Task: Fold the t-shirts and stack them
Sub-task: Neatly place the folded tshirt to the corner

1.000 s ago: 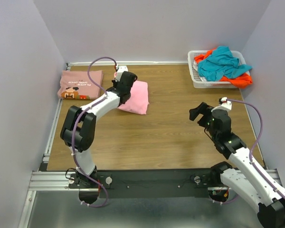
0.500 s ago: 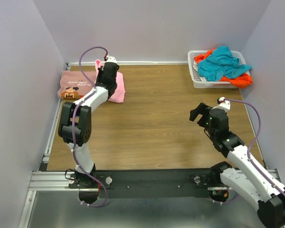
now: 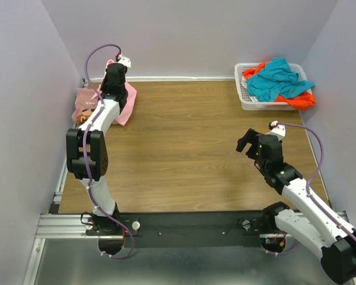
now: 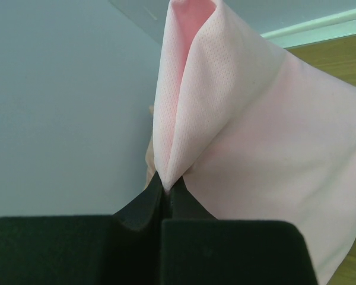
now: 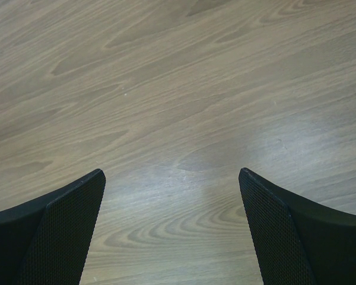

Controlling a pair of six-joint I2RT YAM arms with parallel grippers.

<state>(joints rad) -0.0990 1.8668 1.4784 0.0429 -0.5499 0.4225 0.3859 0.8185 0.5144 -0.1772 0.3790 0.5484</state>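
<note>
T-shirts are being stacked at the far left corner, as I read it, and the light-pink t-shirt (image 4: 255,136) is the one in play. The left tool (image 4: 164,184) has its fingers pressed together on a folded edge of it. The cloth rises from the pinch in a narrow crease and fans out wide to the right in the wrist view. From above, that tool sits high by the far wall with the shirt hanging below it as a slanted panel, its lower end reaching toward the counter (image 3: 190,136) (whether it touches the wood I cannot tell).

Just left of the hanging cloth lies the dusty-pink t-shirt (image 3: 83,107), flat and folded, and the light-pink panel overlaps its right edge. So the target lies left of and below the tool. I judge the coming move to be a short carry leftward and a lowering, so the panel lands square on the folded one rather than half off its right side.

Only the left arm is near. The right tool (image 3: 250,142) hovers over bare wood well apart, fingers spread wide with nothing between them. Farther right, the basket (image 3: 240,89) in the far right corner holds the teal t-shirt (image 3: 276,80) over the orange t-shirt (image 3: 302,101), both crumpled and not yet folded.
</note>
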